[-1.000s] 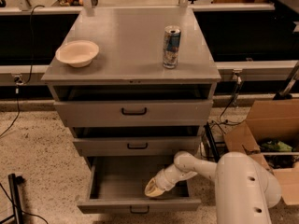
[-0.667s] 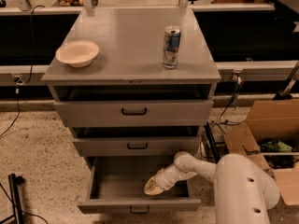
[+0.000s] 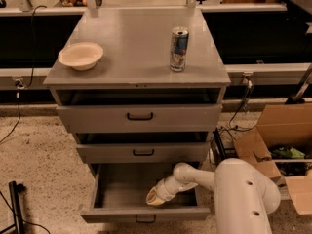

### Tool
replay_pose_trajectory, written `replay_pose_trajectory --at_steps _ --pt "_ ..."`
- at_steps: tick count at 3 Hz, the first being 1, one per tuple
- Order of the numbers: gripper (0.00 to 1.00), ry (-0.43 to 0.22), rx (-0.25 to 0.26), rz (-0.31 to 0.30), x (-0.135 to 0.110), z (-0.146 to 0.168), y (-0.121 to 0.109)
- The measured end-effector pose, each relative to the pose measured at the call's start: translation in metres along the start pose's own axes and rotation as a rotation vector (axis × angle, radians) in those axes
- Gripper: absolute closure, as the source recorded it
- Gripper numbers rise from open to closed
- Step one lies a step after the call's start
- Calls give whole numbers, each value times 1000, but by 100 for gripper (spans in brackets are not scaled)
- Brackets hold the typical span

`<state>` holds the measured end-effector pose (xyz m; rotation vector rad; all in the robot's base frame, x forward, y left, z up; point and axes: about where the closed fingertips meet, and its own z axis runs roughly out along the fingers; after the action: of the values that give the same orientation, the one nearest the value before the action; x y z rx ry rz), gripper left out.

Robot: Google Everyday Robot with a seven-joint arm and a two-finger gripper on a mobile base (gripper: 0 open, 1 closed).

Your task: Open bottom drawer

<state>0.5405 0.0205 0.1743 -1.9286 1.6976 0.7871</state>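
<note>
The grey cabinet's bottom drawer (image 3: pixel 146 213) stands pulled out, its plain grey inside showing and its small black bar handle (image 3: pixel 146 220) on the front panel. My white arm reaches in from the lower right. My gripper (image 3: pixel 155 197) is inside the open drawer, low over its floor just behind the front panel, right of centre. The middle drawer (image 3: pixel 144 152) and the top drawer (image 3: pixel 140 116) are above it, each slightly out.
A cream bowl (image 3: pixel 81 55) and a drink can (image 3: pixel 179 49) stand on the cabinet top. An open cardboard box sits on the floor to the right, with cables beside the cabinet. A black stand (image 3: pixel 16 208) is at lower left.
The gripper has shifted slightly left inside the drawer. The drawer stays as far out as before.
</note>
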Motion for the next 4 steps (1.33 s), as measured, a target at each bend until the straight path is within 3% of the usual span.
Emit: replay_pose_trajectory --at_steps 2,3,4 --pt "100 28 -54 -3 17 36 12" --pt "100 28 -54 -3 17 36 11" --pt "100 1 -66 -45 7 12 28"
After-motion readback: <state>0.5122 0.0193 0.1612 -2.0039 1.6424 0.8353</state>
